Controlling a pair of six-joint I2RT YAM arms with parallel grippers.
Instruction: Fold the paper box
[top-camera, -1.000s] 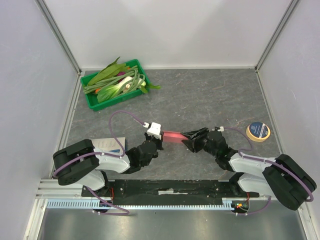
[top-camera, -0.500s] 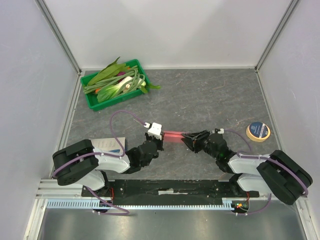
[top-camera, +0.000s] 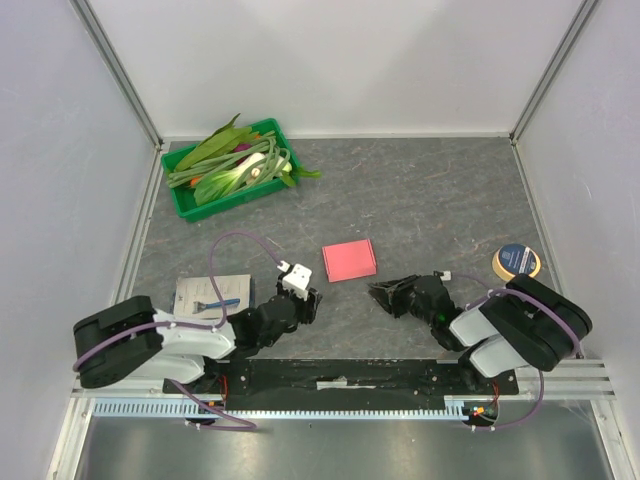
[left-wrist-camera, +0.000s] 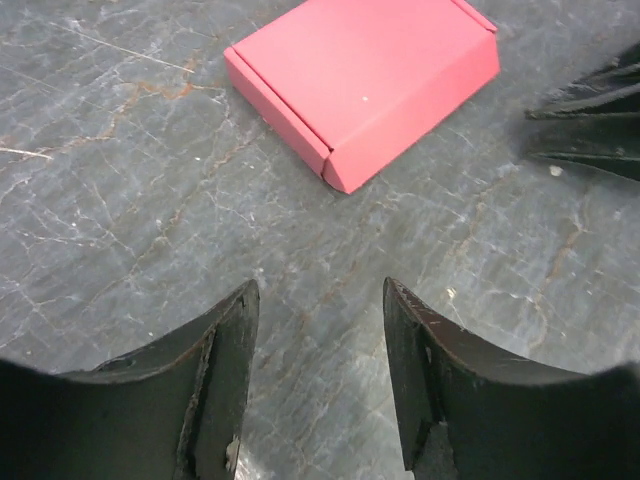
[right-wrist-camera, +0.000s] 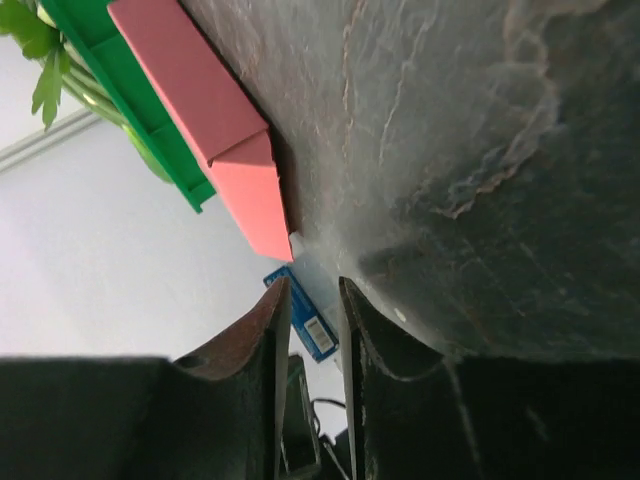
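Not much to read here tbh. The box (top-camera: 349, 261) is plain pink-red with no print that I can see. It's closed up flat and lying on the grey tabletop (top-camera: 430, 200), roughly mid-table and a bit ahead of both arms.

The tape roll (top-camera: 517, 262) over on the right has a dark blue round label in the middle, but the writing is way too small to make out. Same with the booklet (top-camera: 212, 292) on the near left: white with blue print, can't read it.

The left fingers (top-camera: 308, 299) are spread wide with nothing in them. They sit low over the tabletop and point at the box, near it but not touching. The right fingers (top-camera: 385, 292) are only a narrow gap apart, also empty, and they sit just off the box's near right corner.

Other stuff: there's a green tray (top-camera: 177, 195) in the far left corner, stuffed with leafy greens (top-camera: 235, 160) that hang over the rim. The left arm's purple cable (top-camera: 245, 238) loops up just left of the box. White walls close in the far side and both sides.
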